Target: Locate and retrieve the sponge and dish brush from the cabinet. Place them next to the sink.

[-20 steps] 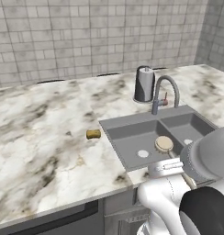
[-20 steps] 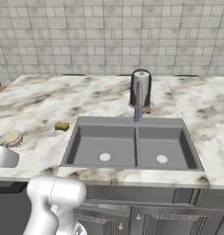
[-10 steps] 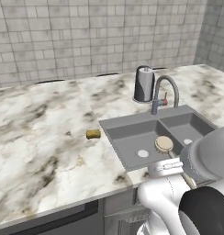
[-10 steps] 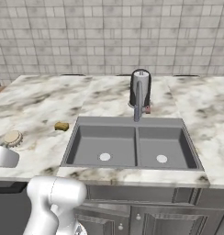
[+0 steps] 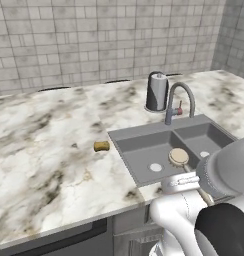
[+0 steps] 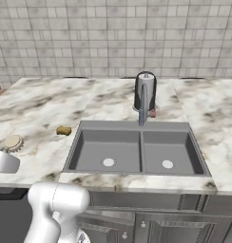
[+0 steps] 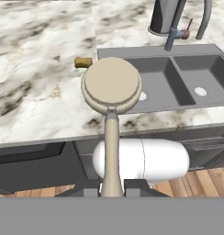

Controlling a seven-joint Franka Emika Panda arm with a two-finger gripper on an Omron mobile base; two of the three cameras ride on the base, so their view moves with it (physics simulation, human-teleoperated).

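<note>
Gripper: in the hand view we see the gripper (image 7: 112,187) with its two dark tips pressed against either side of the dish brush (image 7: 112,87) handle, clamped on it.
Dish brush: we see its pale cream stick rising from between the tips to a round whitish-tan head; in the left base view we find that head (image 5: 178,156) held in the air in front of the sink, and in the right base view (image 6: 13,142) it shows at the far left, over the counter's front part.
Sponge: we see the small yellow-brown block (image 5: 101,146) lying flat on the marble, just beside the sink's left rim and apart from the brush; it also shows in the right base view (image 6: 63,130) and the hand view (image 7: 83,61).
Sink: we see a grey double basin (image 5: 144,136) sunk in the white-brown marble counter (image 5: 44,145), each bowl with a round drain, both bowls bare.
Tap: we see the tall curved grey tap (image 5: 175,102) standing at the sink's back rim, with a small red lever at its base.
Kettle: we see a dark steel kettle (image 5: 157,91) upright on the counter just behind the tap.
Wall: we see grey tiles (image 6: 113,38) behind the counter.
</note>
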